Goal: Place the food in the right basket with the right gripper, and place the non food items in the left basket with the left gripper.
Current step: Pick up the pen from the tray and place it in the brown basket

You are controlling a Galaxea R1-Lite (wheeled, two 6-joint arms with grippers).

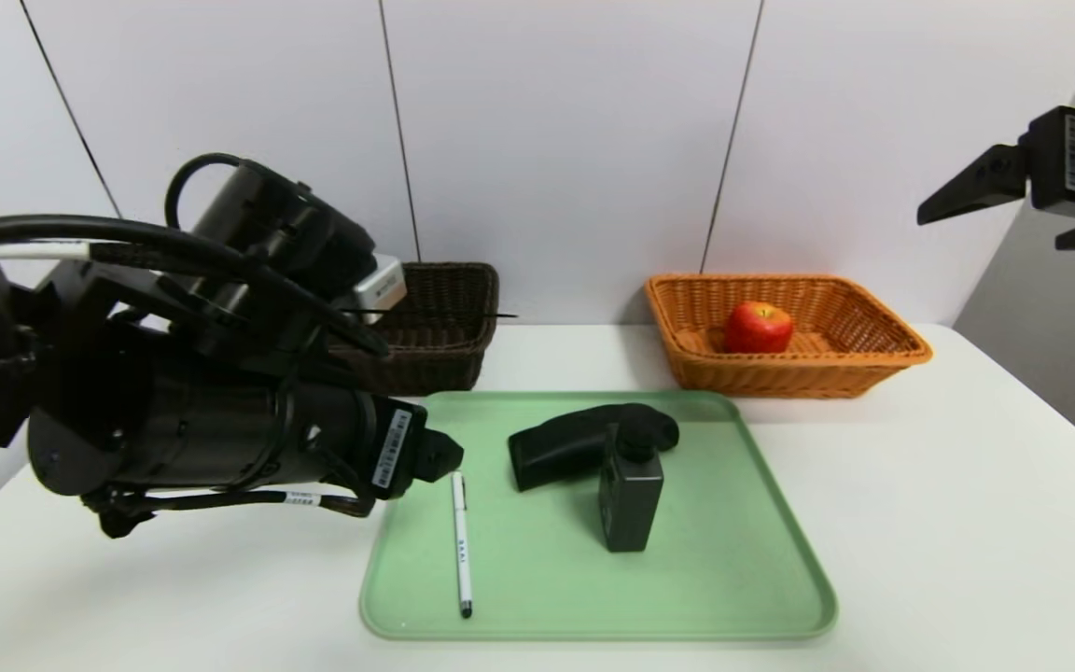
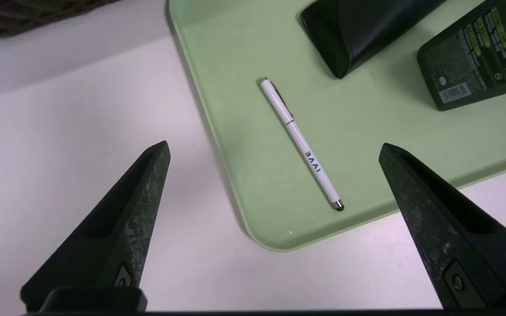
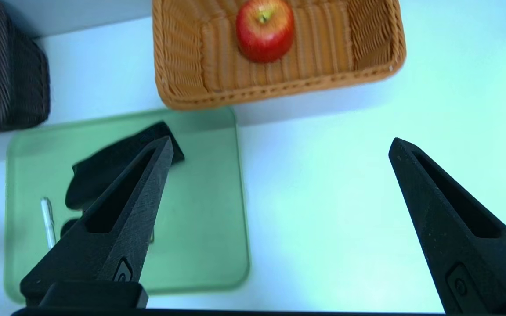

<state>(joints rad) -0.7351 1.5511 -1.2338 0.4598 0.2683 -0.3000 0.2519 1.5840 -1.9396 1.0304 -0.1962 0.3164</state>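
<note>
Round red apple (image 1: 758, 327) sits inside orange-tan woven wicker basket (image 1: 859, 322), on white bench (image 1: 967, 523). Right tool (image 3: 279, 145) raised at upper right, fingers spread, empty. Left tool (image 2: 275, 147) spread above the slim white pen (image 2: 300, 142) on pale green tray (image 1: 733, 579), beside black case and black capped bottle (image 1: 631, 495). Dark brown wicker basket (image 1: 449, 327) behind
</note>
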